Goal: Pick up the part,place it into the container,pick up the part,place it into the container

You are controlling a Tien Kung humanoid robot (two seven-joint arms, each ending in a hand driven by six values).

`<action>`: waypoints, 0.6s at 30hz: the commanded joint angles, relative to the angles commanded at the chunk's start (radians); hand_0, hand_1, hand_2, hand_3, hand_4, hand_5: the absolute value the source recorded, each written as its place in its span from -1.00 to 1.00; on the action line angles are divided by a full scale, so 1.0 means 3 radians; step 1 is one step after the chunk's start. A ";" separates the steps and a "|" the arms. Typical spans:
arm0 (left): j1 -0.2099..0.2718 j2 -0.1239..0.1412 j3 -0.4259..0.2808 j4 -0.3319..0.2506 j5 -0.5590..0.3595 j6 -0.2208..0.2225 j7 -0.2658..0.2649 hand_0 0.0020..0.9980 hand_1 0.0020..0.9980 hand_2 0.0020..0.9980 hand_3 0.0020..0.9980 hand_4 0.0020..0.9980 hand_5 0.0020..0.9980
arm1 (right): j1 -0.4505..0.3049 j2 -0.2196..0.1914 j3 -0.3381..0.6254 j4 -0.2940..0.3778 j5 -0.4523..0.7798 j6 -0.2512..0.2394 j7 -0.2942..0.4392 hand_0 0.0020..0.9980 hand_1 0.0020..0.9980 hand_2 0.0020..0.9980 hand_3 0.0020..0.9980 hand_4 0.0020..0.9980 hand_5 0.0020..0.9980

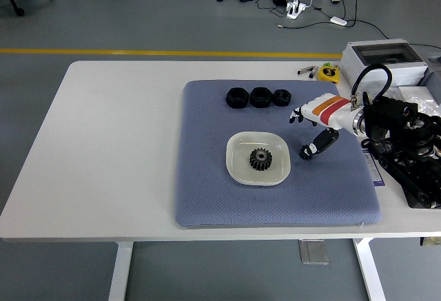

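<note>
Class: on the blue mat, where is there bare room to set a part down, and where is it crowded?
Bare: the mat left of the dish and along its near edge. Crowded: the far edge with three black nuts, and right of the dish, where the right hand hovers over the small gear.

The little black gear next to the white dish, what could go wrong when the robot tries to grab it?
The small black gear is partly hidden under the right hand, so a grab could miss or knock it across the blue-grey mat. It also lies close to the white dish, whose rim the fingers could bump, jolting the larger black gear inside.
</note>
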 joint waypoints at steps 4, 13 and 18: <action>-0.0007 -0.0008 -0.0012 0.0001 0.0019 0.0000 0.0005 0.49 0.54 0.59 0.41 0.48 0.37 | -0.0039 0.0009 -0.0025 -0.0118 0.0103 -0.0037 -0.0016 -0.46 -0.06 0.36 0.42 1.00 -0.13; -0.0010 -0.0014 -0.0025 0.0001 0.0022 -0.0001 0.0011 0.49 0.54 0.59 0.41 0.48 0.37 | -0.0059 0.0063 -0.0057 -0.0194 0.0264 -0.0098 -0.0016 -0.55 -0.13 0.24 0.22 1.00 -0.17; -0.0010 -0.0014 -0.0025 0.0000 0.0021 -0.0006 0.0011 0.49 0.54 0.59 0.40 0.48 0.37 | -0.0063 0.0106 -0.0087 -0.0244 0.0343 -0.0159 -0.0024 -0.59 -0.15 0.15 0.15 1.00 -0.23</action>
